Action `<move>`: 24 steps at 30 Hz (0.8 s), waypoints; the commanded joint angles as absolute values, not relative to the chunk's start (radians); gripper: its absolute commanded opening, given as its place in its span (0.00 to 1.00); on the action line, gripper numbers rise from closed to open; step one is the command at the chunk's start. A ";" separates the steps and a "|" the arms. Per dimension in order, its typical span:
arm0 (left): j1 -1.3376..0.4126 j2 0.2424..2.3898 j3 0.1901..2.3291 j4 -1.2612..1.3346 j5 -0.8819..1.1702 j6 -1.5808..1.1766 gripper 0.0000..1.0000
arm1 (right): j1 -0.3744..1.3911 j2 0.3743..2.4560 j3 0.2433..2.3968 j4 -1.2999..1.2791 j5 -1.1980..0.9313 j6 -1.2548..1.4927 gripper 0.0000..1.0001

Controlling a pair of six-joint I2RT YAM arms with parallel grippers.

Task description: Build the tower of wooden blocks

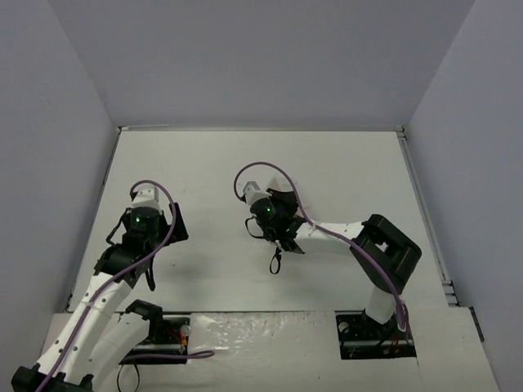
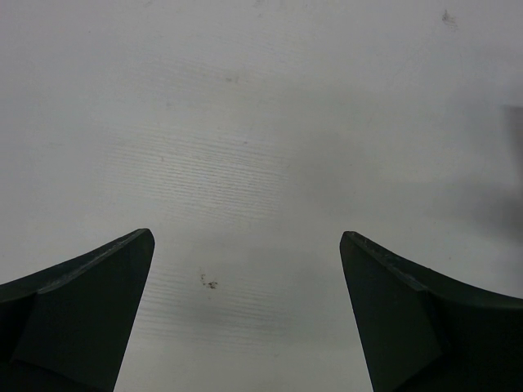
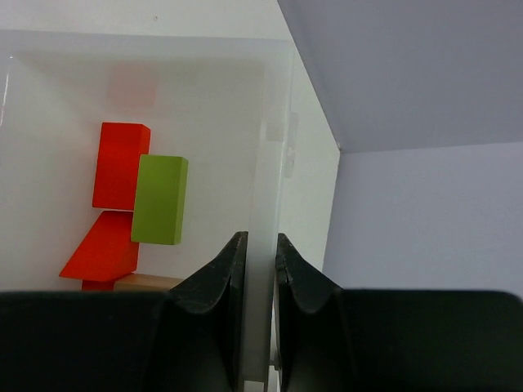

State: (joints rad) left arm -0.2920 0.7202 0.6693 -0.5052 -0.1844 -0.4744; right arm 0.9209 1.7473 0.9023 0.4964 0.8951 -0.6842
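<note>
Tower status: not built yet; your blocks lie loose inside the tray [image 3: 274, 98], just left of the tray's thin pale wall as the right wrist camera sees it. You've got a red block [image 3: 119, 163] farthest from the camera and a lime green one [image 3: 159, 200] overlapping its right side. A red wedge-shaped piece [image 3: 102, 249] sits nearer, and a tan block [image 3: 147, 282] peeks out right behind your finger. Can't tell how they're resting on each other from this angle.

Your right pincer [image 3: 260, 237] is clamped onto that tray wall, with the jaws pinched down on the thin edge. Your left pincer [image 2: 247, 237] is off to the left of the tray, spread wide and holding nothing, over bare white table [image 2: 245, 98] with a few dark specks.
</note>
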 commanded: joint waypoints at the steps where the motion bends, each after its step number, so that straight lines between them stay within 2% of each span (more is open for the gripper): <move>1: -0.284 0.717 0.672 -0.431 -0.203 -0.462 0.97 | 0.997 1.767 0.858 0.604 1.028 -0.696 0.00; 5: -0.284 0.713 0.672 -0.430 -0.211 -0.460 0.97 | 1.073 1.805 0.859 0.611 1.060 -0.663 0.02; 7: -0.284 0.711 0.672 -0.431 -0.216 -0.459 0.97 | 1.101 1.814 0.863 0.605 1.063 -0.650 0.22; 8: -0.284 0.709 0.672 -0.430 -0.216 -0.459 0.97 | 1.111 1.816 0.868 0.596 1.062 -0.645 0.29; 14: -0.284 0.710 0.672 -0.429 -0.219 -0.457 0.97 | 1.147 1.789 0.920 0.490 1.017 -0.548 0.44; 24: -0.284 0.715 0.670 -0.426 -0.207 -0.462 0.97 | 1.086 1.514 1.047 0.210 0.753 -0.323 0.77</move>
